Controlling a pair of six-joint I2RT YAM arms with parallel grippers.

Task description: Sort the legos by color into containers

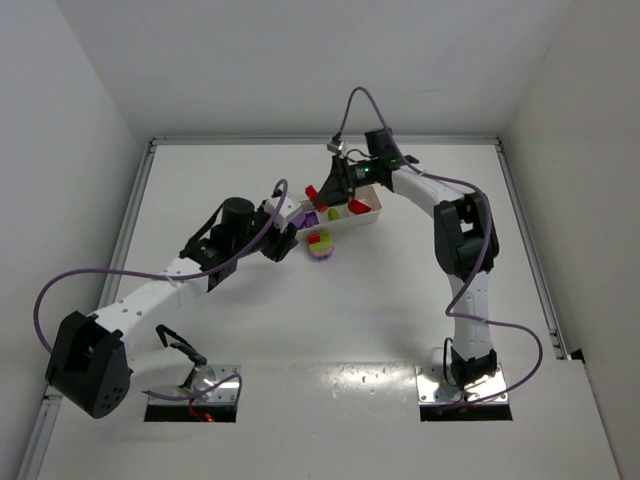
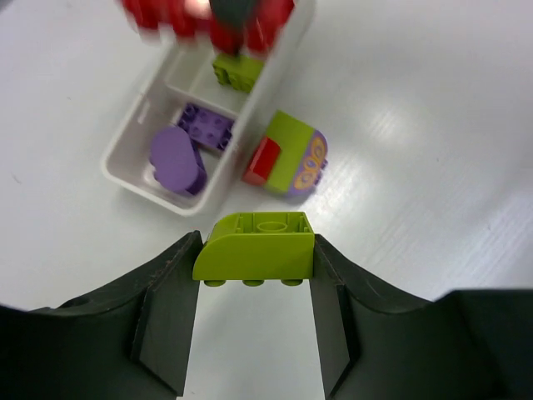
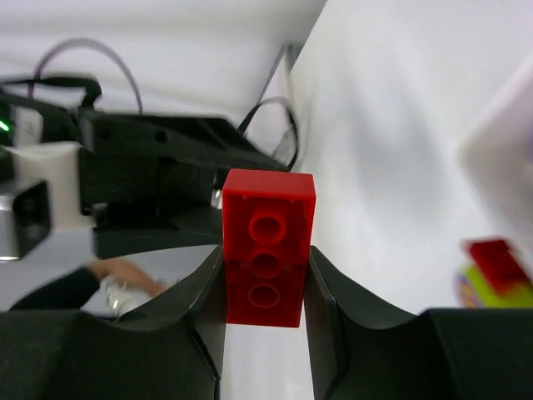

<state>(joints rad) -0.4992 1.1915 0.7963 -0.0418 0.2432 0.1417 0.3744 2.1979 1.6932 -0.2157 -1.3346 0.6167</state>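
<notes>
My left gripper is shut on a yellow-green lego, held just in front of the white tray. The tray's near container holds two purple legos; the middle one holds a yellow-green lego. My right gripper is shut on a red lego and hangs over the tray's left end. The tray's right container has a red lego in it. Beside the tray lies a joined lump of yellow-green, purple and red legos.
The left arm's black wrist is close behind the right gripper's red lego. The joined lump sits on the table just in front of the tray, between both grippers. A raised rail edges the table on the right.
</notes>
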